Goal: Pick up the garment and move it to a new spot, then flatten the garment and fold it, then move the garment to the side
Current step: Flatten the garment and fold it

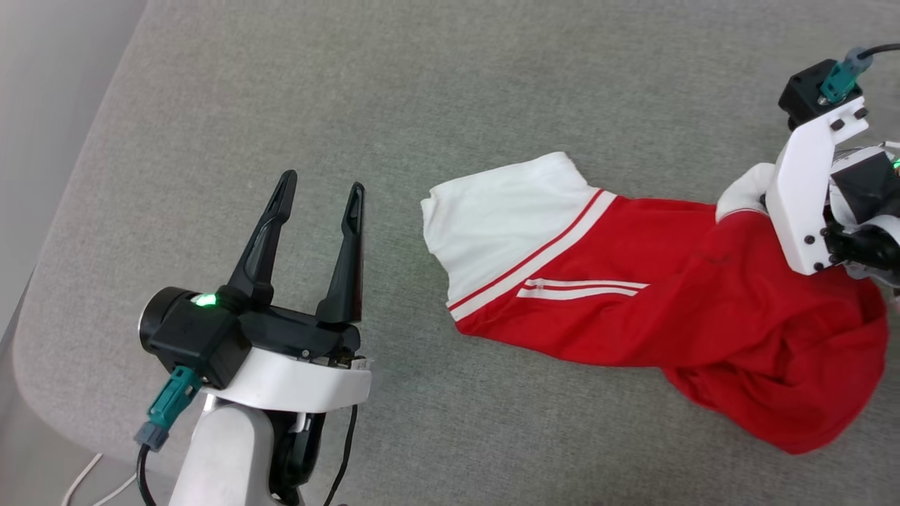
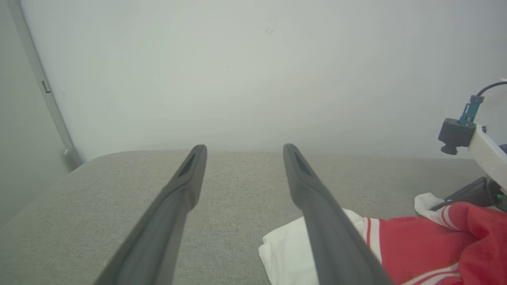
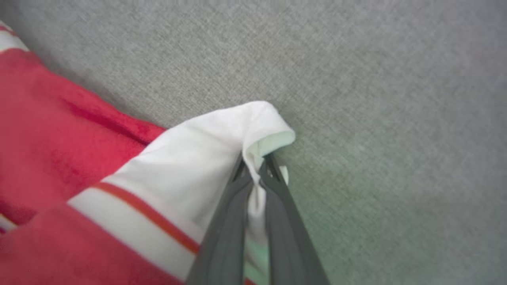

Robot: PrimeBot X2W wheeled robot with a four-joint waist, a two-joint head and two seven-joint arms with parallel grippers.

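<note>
Grey upholstered surface under everything, pale wall behind. One garment, red T-shirt, lies bunched on it, right of centre, two white sleeves showing. Two grippers: left gripper hovers spread and empty, well left of shirt; right gripper pinched tight on right-hand sleeve. I judge flattening step in hand. Next: pull right-hand sleeve out to spread shirt where it lies.
</note>
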